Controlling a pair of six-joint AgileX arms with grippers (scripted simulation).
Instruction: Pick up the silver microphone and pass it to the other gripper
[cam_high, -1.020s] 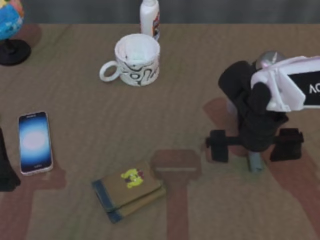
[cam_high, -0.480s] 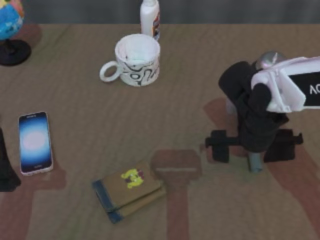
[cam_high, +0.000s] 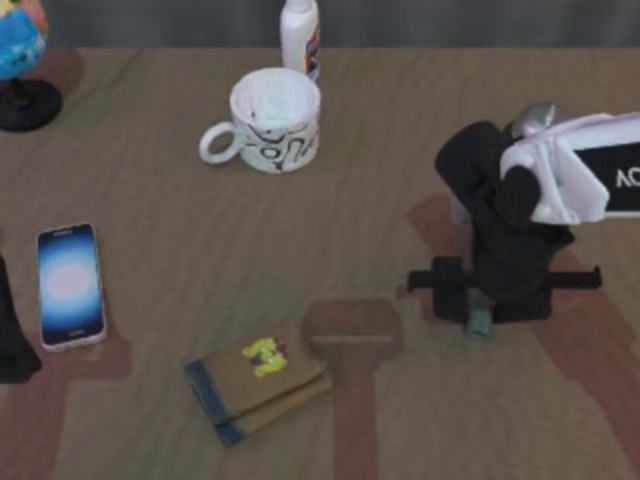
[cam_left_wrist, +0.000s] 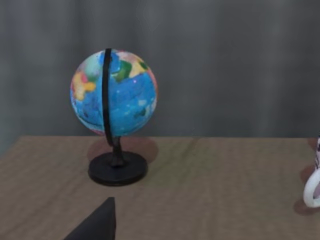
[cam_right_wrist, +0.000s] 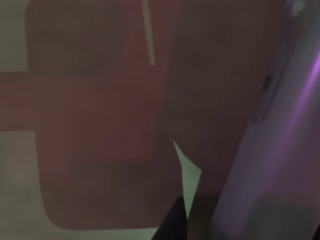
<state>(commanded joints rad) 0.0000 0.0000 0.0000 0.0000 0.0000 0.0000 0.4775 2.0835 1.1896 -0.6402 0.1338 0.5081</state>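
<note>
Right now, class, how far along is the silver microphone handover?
Done: the right gripper sits over the silver microphone, at the table's right. In hand: its jaws look shut around the handle. Left: lifting it and passing it to the left gripper, parked at the left edge.

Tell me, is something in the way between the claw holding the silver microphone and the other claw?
Nothing visible is. The right gripper grips the slim silver-grey microphone on the table's right. The brown cloth wallet lies low between it and the parked left gripper.
</note>
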